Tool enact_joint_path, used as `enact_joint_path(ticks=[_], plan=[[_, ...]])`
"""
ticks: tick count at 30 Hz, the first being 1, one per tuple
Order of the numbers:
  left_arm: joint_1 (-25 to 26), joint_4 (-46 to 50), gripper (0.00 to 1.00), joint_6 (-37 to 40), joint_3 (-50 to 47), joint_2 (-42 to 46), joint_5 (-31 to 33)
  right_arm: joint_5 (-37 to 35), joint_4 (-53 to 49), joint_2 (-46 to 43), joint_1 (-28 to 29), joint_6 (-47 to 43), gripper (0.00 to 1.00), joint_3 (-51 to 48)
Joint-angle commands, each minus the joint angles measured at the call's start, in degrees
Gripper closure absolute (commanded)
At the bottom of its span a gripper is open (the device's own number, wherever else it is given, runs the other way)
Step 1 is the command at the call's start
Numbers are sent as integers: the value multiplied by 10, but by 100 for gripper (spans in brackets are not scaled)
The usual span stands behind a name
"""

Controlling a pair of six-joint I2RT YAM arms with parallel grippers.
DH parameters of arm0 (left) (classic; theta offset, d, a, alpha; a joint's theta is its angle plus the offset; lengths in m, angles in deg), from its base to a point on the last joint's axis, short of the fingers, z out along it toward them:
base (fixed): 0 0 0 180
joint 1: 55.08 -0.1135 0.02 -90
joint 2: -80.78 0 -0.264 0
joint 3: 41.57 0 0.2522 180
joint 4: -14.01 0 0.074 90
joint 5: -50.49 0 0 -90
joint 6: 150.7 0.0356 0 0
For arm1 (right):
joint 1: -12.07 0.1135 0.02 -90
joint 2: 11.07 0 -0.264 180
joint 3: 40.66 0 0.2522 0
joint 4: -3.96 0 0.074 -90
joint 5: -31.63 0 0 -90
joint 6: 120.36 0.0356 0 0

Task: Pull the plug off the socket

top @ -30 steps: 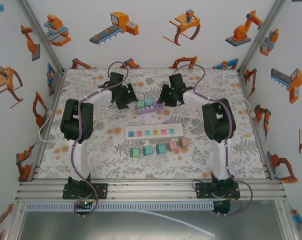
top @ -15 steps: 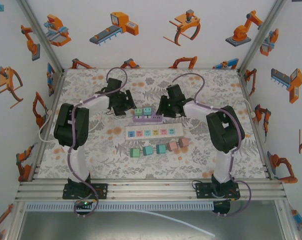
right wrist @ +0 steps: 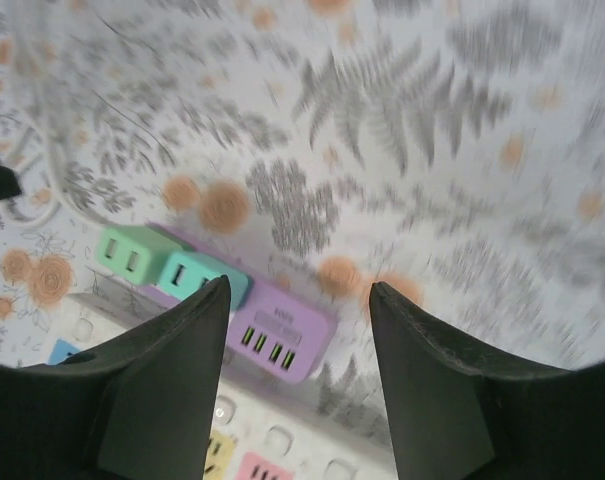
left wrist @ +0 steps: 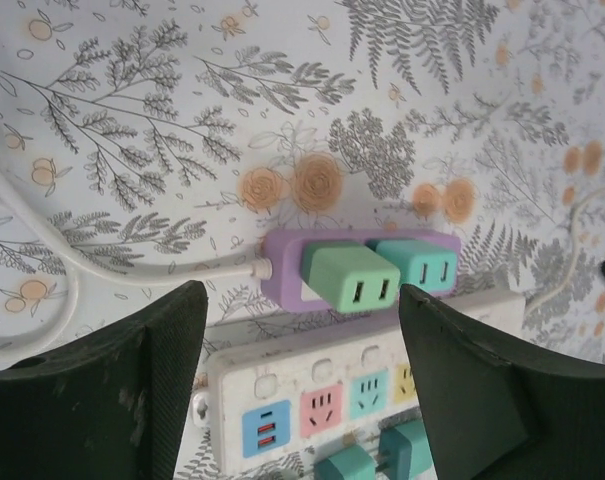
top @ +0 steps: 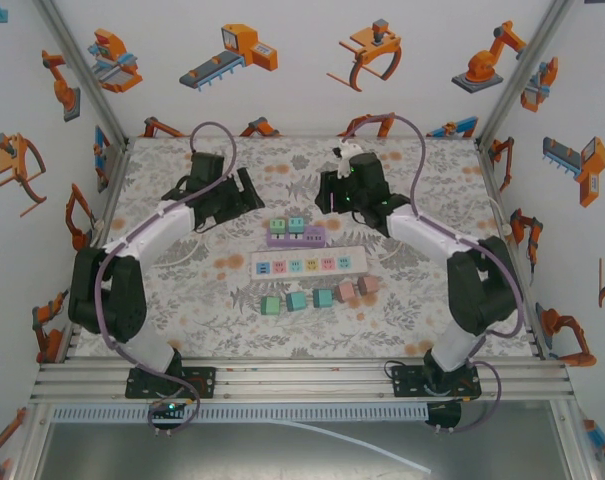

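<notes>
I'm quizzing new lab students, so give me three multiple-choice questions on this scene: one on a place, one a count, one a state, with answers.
1. Where does the purple strip lie relative to the white strip?
A) on its far side
B) on its near side
C) stacked on it

2. How many plugs sit in the purple strip?
A) one
B) two
C) four

3. How is the left gripper?
A) shut on a plug
B) shut on a cable
C) open, holding nothing

Answers:
1 A, the top view shows it just beyond the white strip.
2 B, a green plug and a teal plug.
3 C, its fingers stand apart with nothing between them.
</notes>
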Motion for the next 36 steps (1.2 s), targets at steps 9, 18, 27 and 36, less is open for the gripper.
enact_joint_path(ticks=[9,18,27,36], plan=[[0,-13,33,49,-91,39,-22,263,248,-24,1,-432,44,-122],[2,-25,32,66,-95,0,-38,342,142,51,7,-470,48,-65],[2,-39,32,74,-65,-58,-58,347,7,115,18,-522,49,22],[8,-39,32,73,-45,-96,-66,326,-63,163,27,-523,49,85]])
